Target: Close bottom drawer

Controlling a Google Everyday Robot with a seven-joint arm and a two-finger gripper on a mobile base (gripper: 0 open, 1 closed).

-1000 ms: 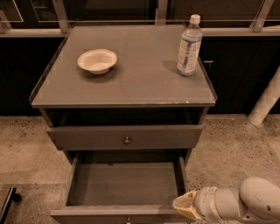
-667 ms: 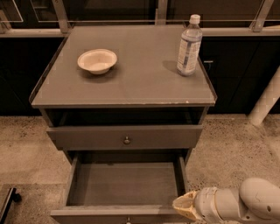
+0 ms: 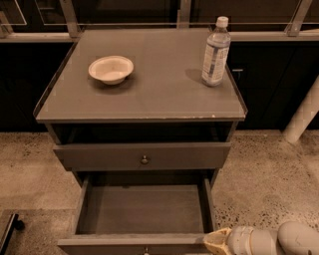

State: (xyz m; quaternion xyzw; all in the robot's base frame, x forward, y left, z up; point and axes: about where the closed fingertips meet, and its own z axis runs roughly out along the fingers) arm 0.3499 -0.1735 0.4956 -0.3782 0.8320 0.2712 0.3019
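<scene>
Only the gripper has shifted since a second ago, moving lower: the grey-brown wooden bottom drawer (image 3: pixel 112 243) stands pulled out, the cream-tipped gripper (image 3: pixel 218 242) at its front's right end, whether spread or closed I cannot tell.

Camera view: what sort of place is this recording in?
Probably an office or break room: a small cabinet with a bowl and bottle on top, speckled floor, dark glazed partition behind. The gripper sits low right, by the front corner of the open bottom drawer.
</scene>
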